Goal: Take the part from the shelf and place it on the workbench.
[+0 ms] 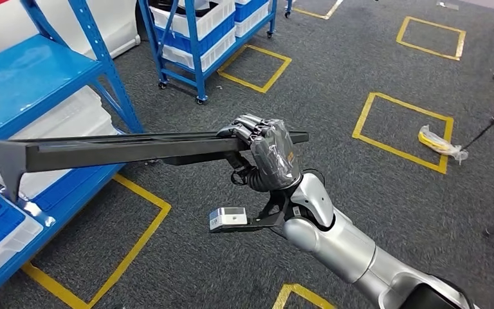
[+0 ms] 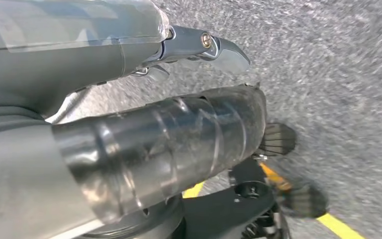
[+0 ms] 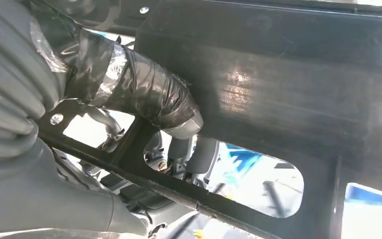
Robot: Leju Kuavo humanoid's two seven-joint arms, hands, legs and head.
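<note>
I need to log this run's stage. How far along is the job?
Done: the long black part is off the blue shelf, gripped by the right hand above the carpet. The left hand holds nothing. Left: placing it on the workbench.

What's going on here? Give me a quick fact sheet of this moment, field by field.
Held item: long black part, roughly level above the floor
Holder: right hand, gripping near one end
Left hand: holds nothing, hanging over grey carpet
Nearby: blue shelf with white bins
Floor: yellow tape squares, a yellow-white bag
Workbench: not visible
</note>
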